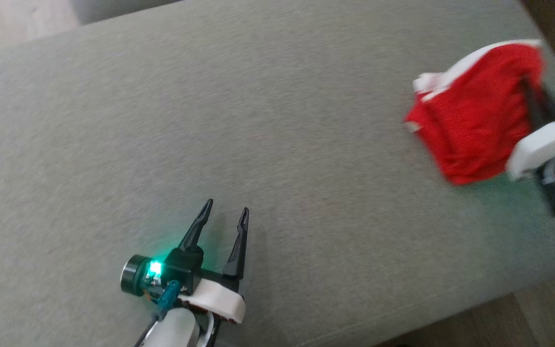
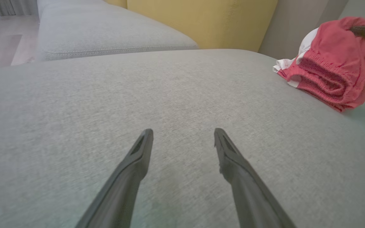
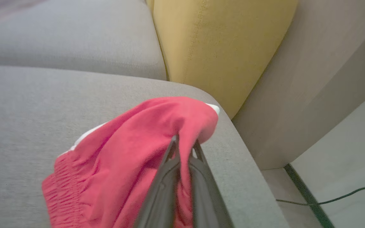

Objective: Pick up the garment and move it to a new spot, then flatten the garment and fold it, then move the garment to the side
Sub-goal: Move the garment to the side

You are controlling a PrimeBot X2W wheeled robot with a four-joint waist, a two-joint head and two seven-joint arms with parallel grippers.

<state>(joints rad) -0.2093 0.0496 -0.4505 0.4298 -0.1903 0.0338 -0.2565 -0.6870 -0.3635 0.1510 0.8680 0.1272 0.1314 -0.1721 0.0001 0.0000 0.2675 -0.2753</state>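
Grey sofa seat [image 1: 258, 120], yellow cushion [image 3: 220, 47], floor cable [image 3: 337, 199].

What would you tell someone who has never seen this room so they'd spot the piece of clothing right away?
Start at the wide grey sofa seat and go to its corner near the yellow cushion. There the garment sits bunched, pinched by the right claw. It is the one bright red thing, with white edging, against plain grey fabric.
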